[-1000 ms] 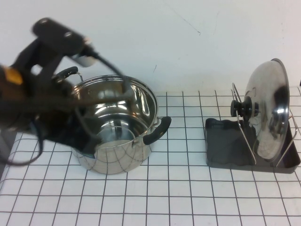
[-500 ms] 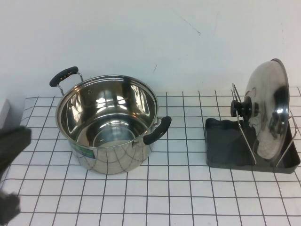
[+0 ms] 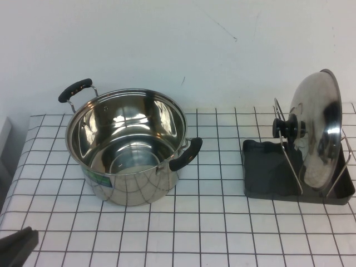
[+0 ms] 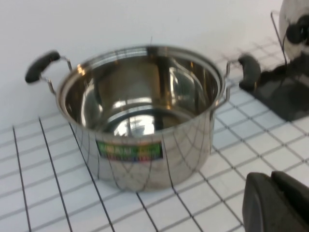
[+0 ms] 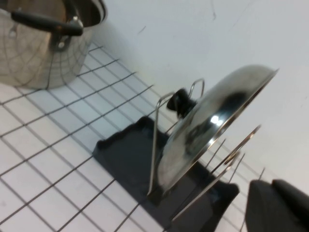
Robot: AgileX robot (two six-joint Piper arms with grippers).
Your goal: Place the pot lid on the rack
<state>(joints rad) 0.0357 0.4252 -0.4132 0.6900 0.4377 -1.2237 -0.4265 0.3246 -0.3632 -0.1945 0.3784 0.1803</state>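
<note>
The pot lid [image 3: 318,133] stands on edge in the rack [image 3: 267,173], leaning between the wire dividers, with its black knob [image 3: 288,128] facing the pot. The lid [image 5: 207,121] and the rack [image 5: 123,154] also show in the right wrist view, and part of them in the left wrist view [image 4: 294,19]. My left gripper [image 3: 18,245] is well above the table's near left corner, far from the rack. In its wrist view [image 4: 271,181] the fingers are shut and empty. My right gripper [image 5: 271,187] is shut and empty, held high on the near side of the rack, and is out of the high view.
A deep steel pot [image 3: 128,146] with two black side handles stands open at the left of the checked tablecloth [image 3: 222,233]. It also shows in the left wrist view [image 4: 145,116] and the right wrist view [image 5: 43,43]. A white wall runs behind.
My left arm has drawn back from over the pot, down and out to the near left corner. The lid, rack and pot have not moved.
</note>
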